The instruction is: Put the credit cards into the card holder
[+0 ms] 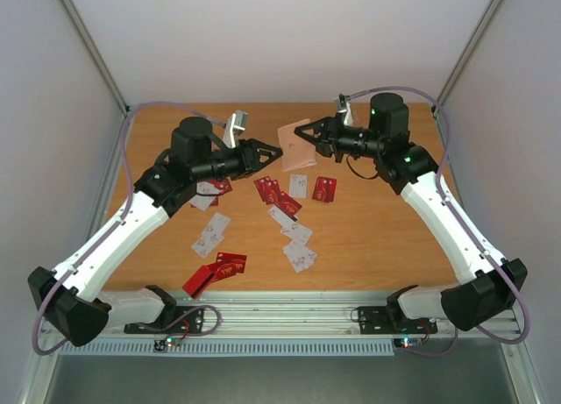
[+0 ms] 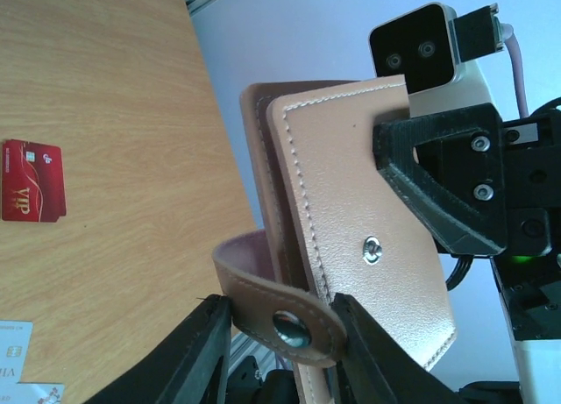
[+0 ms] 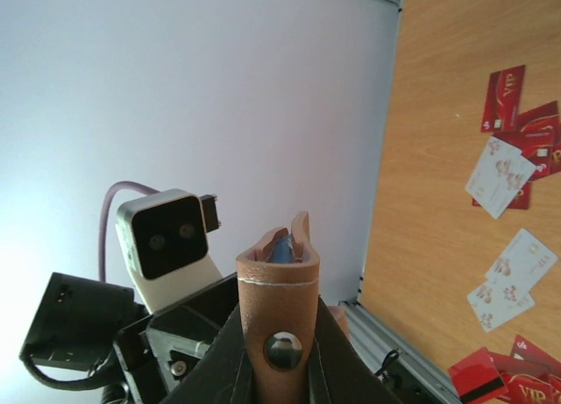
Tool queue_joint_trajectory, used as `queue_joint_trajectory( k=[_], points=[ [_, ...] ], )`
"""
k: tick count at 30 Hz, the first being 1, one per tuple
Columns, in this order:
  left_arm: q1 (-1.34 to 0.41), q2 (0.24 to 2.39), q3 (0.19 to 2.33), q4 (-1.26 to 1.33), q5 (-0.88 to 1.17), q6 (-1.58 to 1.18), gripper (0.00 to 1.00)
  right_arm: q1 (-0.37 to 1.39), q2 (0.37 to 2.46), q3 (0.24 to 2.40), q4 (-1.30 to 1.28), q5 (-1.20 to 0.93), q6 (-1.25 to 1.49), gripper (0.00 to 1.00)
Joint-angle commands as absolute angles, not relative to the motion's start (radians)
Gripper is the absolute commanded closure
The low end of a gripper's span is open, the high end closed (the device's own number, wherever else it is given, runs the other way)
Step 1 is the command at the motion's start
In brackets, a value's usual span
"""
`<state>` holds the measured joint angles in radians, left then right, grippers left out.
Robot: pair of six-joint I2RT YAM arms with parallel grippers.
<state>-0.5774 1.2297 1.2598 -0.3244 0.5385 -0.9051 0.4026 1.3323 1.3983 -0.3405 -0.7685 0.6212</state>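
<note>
**Two grippers, one card holder held aloft**

Both arms meet above the far half of the table [image 1: 377, 237]. The right gripper [image 3: 282, 351] is clamped on the card holder [image 2: 351, 185], which hangs clear of the wood. The left gripper [image 2: 280, 334] has a jaw at each end of the snap strap [image 2: 254, 290] and has not yet closed on it. The credit cards [image 1: 279, 195] lie scattered on the table, none inserted.

Risk: tugging the strap against the right clamp could twist the holder out of those jaws. The thin strap could also slip free, leaving the holder unopened.

Only a sliver of blue lining shows, and the pockets are hidden. Whether the left jaws will truly bite is uncertain.
</note>
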Motion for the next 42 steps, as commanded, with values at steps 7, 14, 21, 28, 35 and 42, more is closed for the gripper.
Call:
queue_joint_trajectory(
  k=[7, 14, 21, 28, 35, 42],
  points=[
    [-0.566, 1.196, 1.233, -0.247, 0.507, -0.921, 0.73, 0.397, 1.323, 1.379, -0.175, -0.839, 0.711, 0.99],
    [-0.555, 1.195, 1.21, -0.174, 0.543, -0.964, 0.72, 0.391, 1.325, 1.343, -0.079, -0.857, 0.785, 0.99],
    [-0.554, 1.216, 1.149, 0.079, 0.634, -1.045, 0.64, 0.391, 1.343, 1.331, -0.017, -0.886, 0.829, 0.99],
    [-0.551, 1.233, 1.129, 0.256, 0.682, -1.12, 0.78, 0.391, 1.36, 1.311, 0.082, -0.907, 0.888, 0.99],
    [-0.541, 1.245, 1.117, 0.298, 0.696, -1.16, 1.0, 0.38, 1.357, 1.318, -0.005, -0.915, 0.827, 0.86],
    [-0.528, 1.219, 1.203, -0.309, 0.528, -0.864, 1.0, 0.333, 1.36, 1.499, -0.79, -0.715, 0.314, 0.24]
  ],
)
